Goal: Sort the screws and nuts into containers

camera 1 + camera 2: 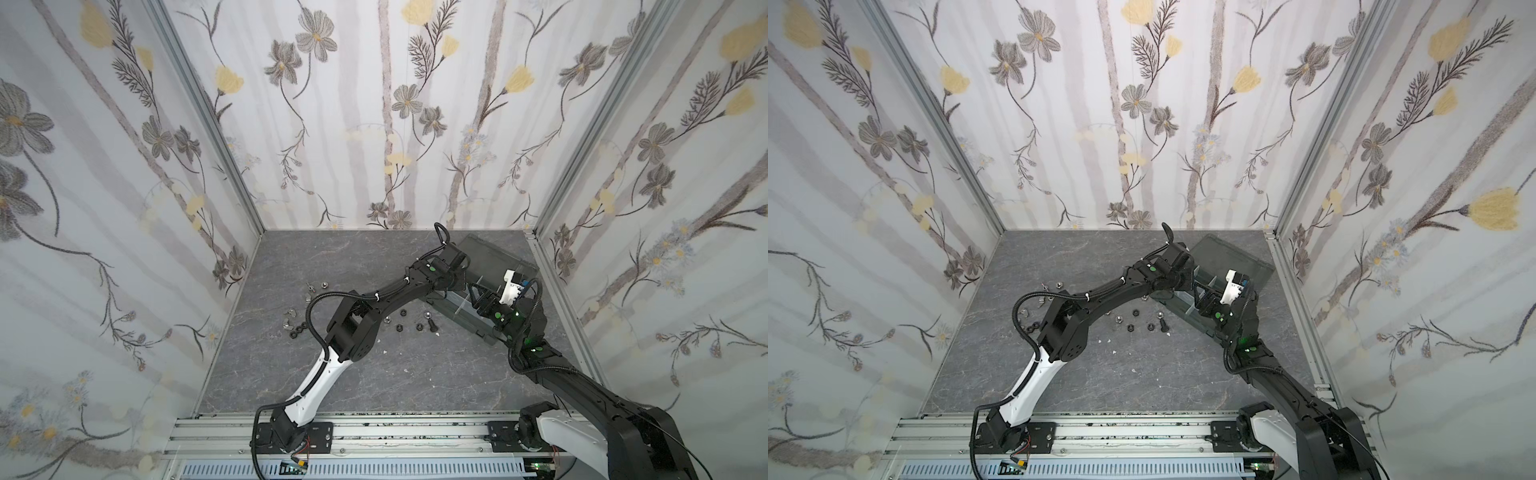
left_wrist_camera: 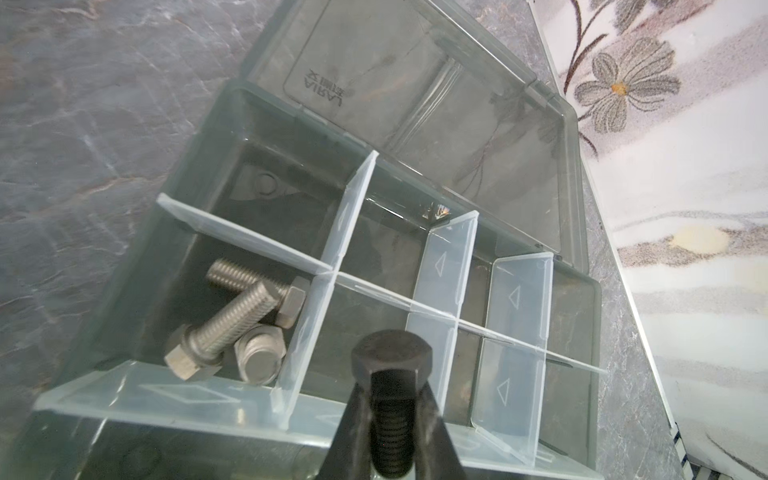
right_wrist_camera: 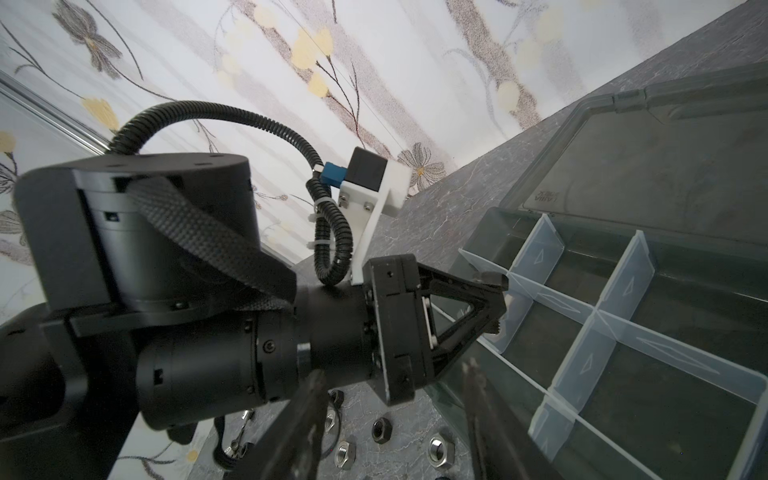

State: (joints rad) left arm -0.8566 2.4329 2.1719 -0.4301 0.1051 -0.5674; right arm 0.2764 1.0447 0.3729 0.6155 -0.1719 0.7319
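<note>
The left pincer (image 2: pixel 392 409) is clamped on the threaded shaft of a black hex bolt (image 2: pixel 390 361). The bolt's head points outward, and it hangs over an empty compartment of the organizer box (image 2: pixel 133 282). Just beside it is the corner compartment (image 2: pixel 183 286), where three silver hex bolts (image 2: pixel 232 324) lie piled against one another. Pale translucent dividers (image 2: pixel 355 208) split the box into its compartments. The smoky lid (image 2: pixel 415 91) is swung fully open and lies flat behind the box.

The right pincer (image 3: pixel 394 376) has its jaws apart with nothing between them. It hovers close by the box and points toward the left pincer.

In both top views the box sits at the far right of the grey marbled bench (image 1: pixel 332 374), set at an angle to the flowered walls (image 1: pixel 374 104). Loose parts lie on the bench to the left of the box. A loose black bolt (image 1: pixel 433 325) lies just beside a silver nut (image 1: pixel 424 314), with black nuts (image 1: pixel 398 328) near them.

Farther left, well apart from the box, lies a second scatter of small metal pieces (image 1: pixel 296 325) — too small there to tell their kind.
</note>
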